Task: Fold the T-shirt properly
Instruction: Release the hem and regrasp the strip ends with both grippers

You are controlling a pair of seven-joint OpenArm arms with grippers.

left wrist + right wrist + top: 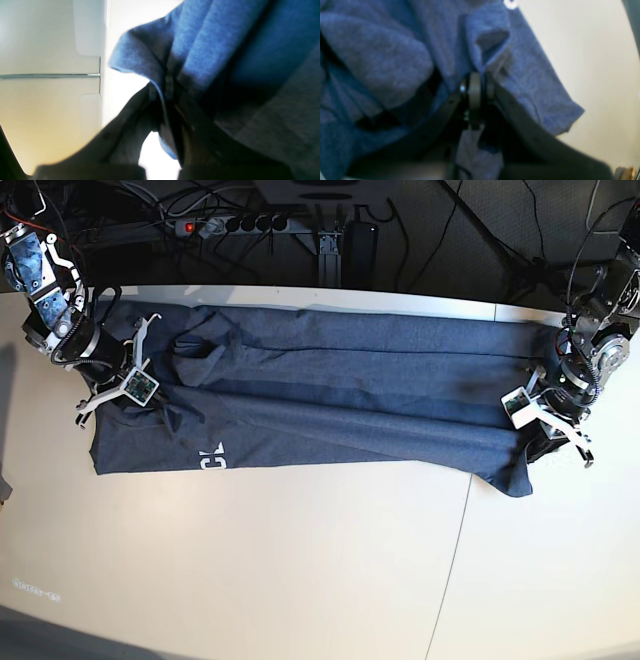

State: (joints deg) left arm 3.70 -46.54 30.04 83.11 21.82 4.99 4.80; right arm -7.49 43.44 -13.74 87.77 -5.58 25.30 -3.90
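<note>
The blue-grey T-shirt (330,380) lies stretched sideways across the back half of the table, folded lengthwise into a long band. A bit of white lettering (212,457) peeks out at its lower left edge. In the base view my right gripper (122,385) is at the shirt's left end and my left gripper (538,418) at its right end. Close up, the left gripper (167,86) is shut on a bunched fold of the shirt (200,37). The right gripper (476,80) is likewise shut on a pinch of the cloth (382,50).
The light table (250,560) has a seam (462,520) running front to back on the right. Behind its back edge sit a power strip (235,224) and tangled cables. A small object (628,173) shows at the right wrist view's corner.
</note>
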